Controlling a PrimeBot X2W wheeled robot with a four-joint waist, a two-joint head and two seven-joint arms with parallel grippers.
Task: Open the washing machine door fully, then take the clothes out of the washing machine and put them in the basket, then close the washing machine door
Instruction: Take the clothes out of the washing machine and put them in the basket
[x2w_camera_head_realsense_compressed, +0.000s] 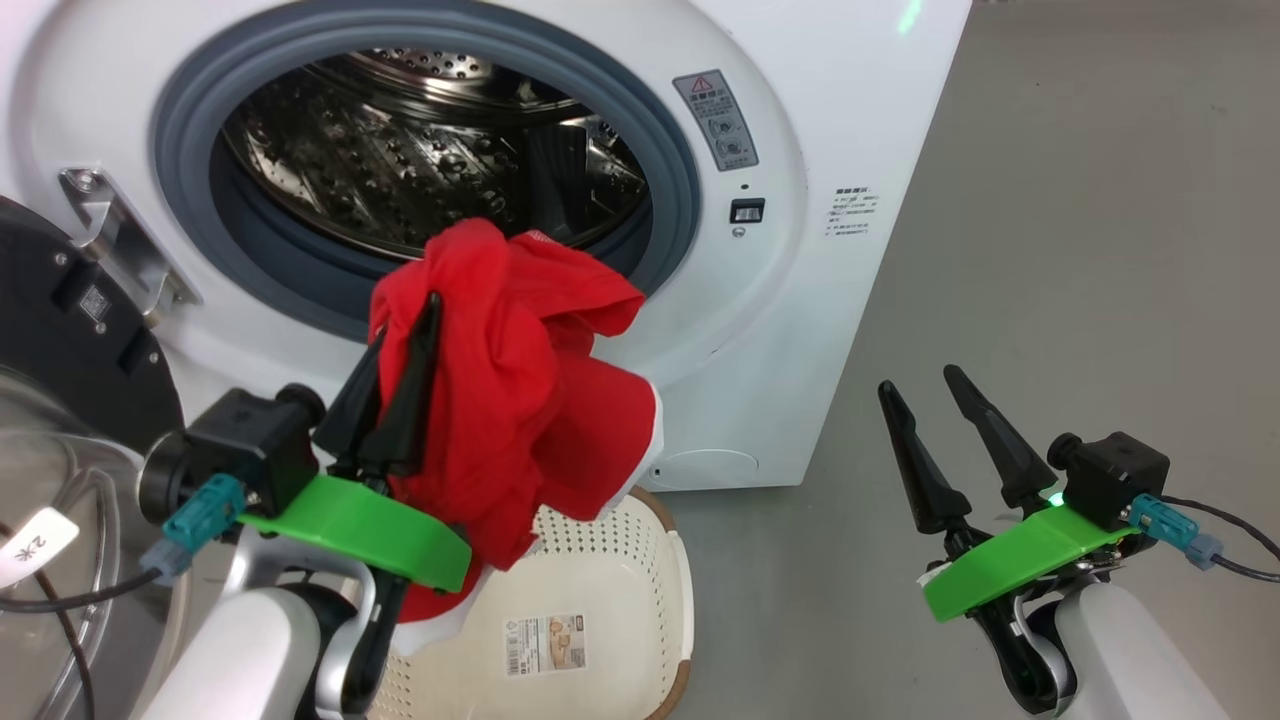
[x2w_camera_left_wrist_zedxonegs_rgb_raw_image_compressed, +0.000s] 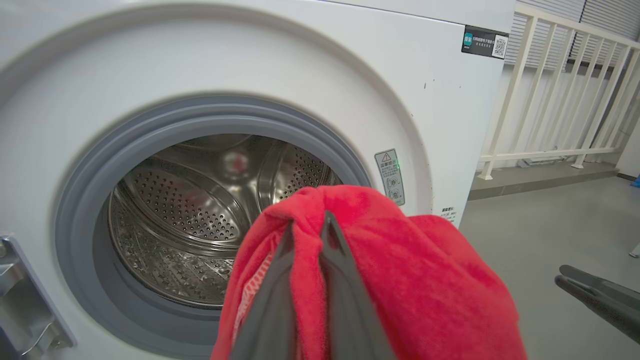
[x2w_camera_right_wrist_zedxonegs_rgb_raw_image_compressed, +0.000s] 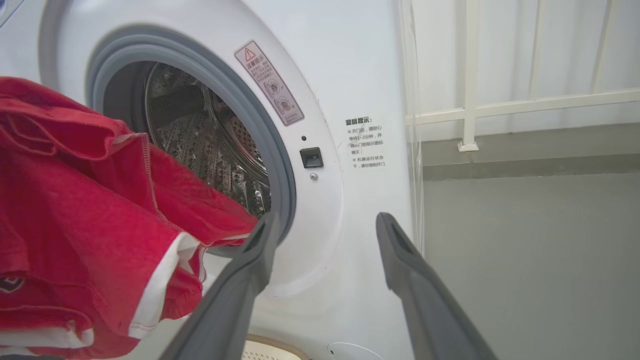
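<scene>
The red clothes (x2w_camera_head_realsense_compressed: 520, 400) with white trim hang from my left gripper (x2w_camera_head_realsense_compressed: 405, 325), which is shut on the fabric in front of the washing machine (x2w_camera_head_realsense_compressed: 800, 300). The garment's lower end hangs over the cream basket (x2w_camera_head_realsense_compressed: 620, 560) on the floor below. In the left wrist view the two fingers pinch the clothes (x2w_camera_left_wrist_zedxonegs_rgb_raw_image_compressed: 400, 260) before the steel drum (x2w_camera_left_wrist_zedxonegs_rgb_raw_image_compressed: 190, 215). The washing machine door (x2w_camera_head_realsense_compressed: 60, 330) stands swung open at the left. My right gripper (x2w_camera_head_realsense_compressed: 920, 385) is open and empty at the lower right, over the floor. The right wrist view shows the clothes (x2w_camera_right_wrist_zedxonegs_rgb_raw_image_compressed: 85, 210) to its left.
Grey floor (x2w_camera_head_realsense_compressed: 1050, 250) spreads to the right of the machine. A white railing (x2w_camera_left_wrist_zedxonegs_rgb_raw_image_compressed: 560, 90) stands behind the machine's right side. A cable with a white tag (x2w_camera_head_realsense_compressed: 30, 545) runs at the lower left by the door.
</scene>
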